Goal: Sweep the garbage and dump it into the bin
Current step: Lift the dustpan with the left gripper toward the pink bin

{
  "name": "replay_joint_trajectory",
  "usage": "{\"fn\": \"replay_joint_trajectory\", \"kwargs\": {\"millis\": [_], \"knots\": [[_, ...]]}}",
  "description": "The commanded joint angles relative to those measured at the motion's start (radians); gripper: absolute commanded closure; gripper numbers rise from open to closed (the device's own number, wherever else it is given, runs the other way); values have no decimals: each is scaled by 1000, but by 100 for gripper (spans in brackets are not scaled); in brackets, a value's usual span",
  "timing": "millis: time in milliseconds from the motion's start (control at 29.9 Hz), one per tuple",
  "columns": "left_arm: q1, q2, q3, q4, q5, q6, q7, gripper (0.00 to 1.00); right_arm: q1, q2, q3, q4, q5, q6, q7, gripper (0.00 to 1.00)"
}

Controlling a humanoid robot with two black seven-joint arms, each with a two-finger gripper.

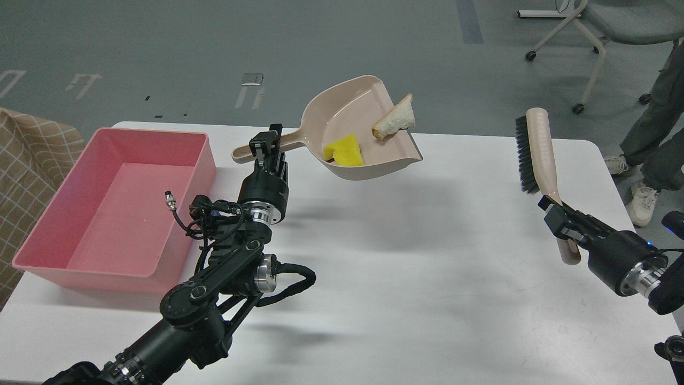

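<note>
My left gripper (268, 145) is shut on the handle of the beige dustpan (352, 109) and holds it in the air above the table's far middle. In the pan lie the yellow sponge block (343, 150) and the white bread slice (395, 118), the bread near the pan's right lip. The pink bin (115, 206) stands on the table to the left, open and with nothing showing inside. My right gripper (558, 219) is shut on the handle of a beige brush (537, 149) with black bristles, held upright above the table's right side.
The white table (406, 278) ends close behind the dustpan. A checked beige cloth (26, 155) lies left of the bin. A wheeled chair (604, 32) and a person's legs (654, 144) are on the floor at the right.
</note>
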Motion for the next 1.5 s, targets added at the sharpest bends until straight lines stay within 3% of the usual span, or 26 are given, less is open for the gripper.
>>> {"fn": "replay_joint_trajectory", "kwargs": {"millis": [0, 1471], "knots": [[-4, 0, -12, -1, -3, 0, 0, 86, 0, 0, 0, -1, 0, 0, 0, 98], [-37, 0, -164, -37, -119, -36, -2, 86, 0, 5, -2, -1, 0, 0, 0, 98]]}}
